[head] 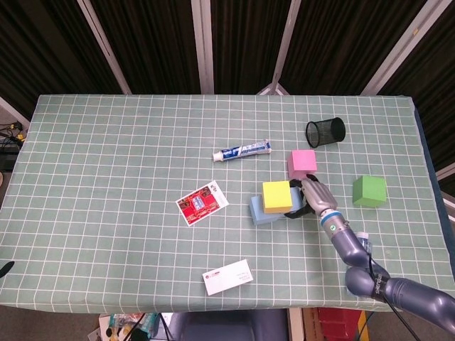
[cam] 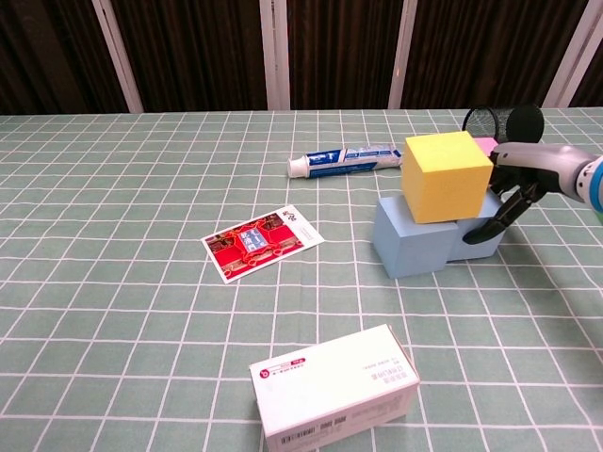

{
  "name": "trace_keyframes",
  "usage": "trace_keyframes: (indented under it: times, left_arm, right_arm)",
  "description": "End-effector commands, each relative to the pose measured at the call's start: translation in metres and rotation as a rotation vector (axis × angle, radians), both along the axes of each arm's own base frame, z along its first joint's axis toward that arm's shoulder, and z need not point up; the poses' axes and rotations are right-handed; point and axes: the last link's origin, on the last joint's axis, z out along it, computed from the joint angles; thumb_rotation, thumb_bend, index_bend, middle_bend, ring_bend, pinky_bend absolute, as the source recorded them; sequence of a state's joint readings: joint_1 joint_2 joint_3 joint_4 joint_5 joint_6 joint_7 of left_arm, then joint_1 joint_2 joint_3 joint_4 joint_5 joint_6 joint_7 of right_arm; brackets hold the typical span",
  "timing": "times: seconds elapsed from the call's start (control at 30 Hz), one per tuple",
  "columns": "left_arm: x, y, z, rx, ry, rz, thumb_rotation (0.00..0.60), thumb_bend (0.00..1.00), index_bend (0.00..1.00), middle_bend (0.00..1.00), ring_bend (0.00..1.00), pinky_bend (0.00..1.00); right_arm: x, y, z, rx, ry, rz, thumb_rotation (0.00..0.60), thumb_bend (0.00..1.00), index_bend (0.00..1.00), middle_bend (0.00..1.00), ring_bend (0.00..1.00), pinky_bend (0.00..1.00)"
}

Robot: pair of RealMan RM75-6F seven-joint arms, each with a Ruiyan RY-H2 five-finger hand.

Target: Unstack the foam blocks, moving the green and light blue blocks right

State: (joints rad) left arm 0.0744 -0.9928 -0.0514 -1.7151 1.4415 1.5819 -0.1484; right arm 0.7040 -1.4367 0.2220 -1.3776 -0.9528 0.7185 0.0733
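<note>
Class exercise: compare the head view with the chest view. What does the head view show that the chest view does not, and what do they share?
Only the head view: the green block at the right and the pink block's full top face.
Only the chest view: the white box's side and the light blue block's front faces.
Both: the yellow block on the light blue block, the right hand beside them, the toothpaste tube, red card and mesh cup.

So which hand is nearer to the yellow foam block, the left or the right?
Right. The right hand is at the yellow foam block's right side, fingers against the light blue block beneath it. Of the left hand, only a black fingertip appears, at the head view's left edge.
</note>
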Motion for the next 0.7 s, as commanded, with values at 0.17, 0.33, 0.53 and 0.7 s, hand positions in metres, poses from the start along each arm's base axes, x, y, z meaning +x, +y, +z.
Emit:
trace_keyframes:
  times: [0.17, 0.33, 0.53, 0.7]
  left_arm:
    - [-0.002, 0.001, 0.001, 0.003, -0.006, 0.01, 0.6, 0.18, 0.18, 0.0, 0.0, 0.0]
    - [-0.001, -0.001, 0.002, 0.007, -0.008, 0.005, 0.6, 0.18, 0.18, 0.0, 0.0, 0.0]
    - [-0.001, 0.0, 0.003, 0.006, -0.014, 0.003, 0.6, 0.18, 0.18, 0.0, 0.0, 0.0]
    - [-0.001, -0.001, 0.003, 0.004, -0.013, -0.003, 0.6, 0.18, 0.18, 0.0, 0.0, 0.0]
  right_arm:
    - [-0.002, 0.004, -0.001, 0.006, -0.023, 0.013, 0.6, 0.17, 0.52, 0.67, 0.57, 0.04]
    - [-0.008, 0.0, 0.01, -0.052, -0.056, -0.006, 0.6, 0.17, 0.52, 0.67, 0.57, 0.05]
    - [-0.027, -0.012, 0.043, -0.278, -0.154, -0.148, 0.6, 0.17, 0.52, 0.67, 0.57, 0.08]
    - [-0.043, -0.016, 0.077, -0.404, -0.226, -0.257, 0.6, 0.17, 0.52, 0.67, 0.57, 0.08]
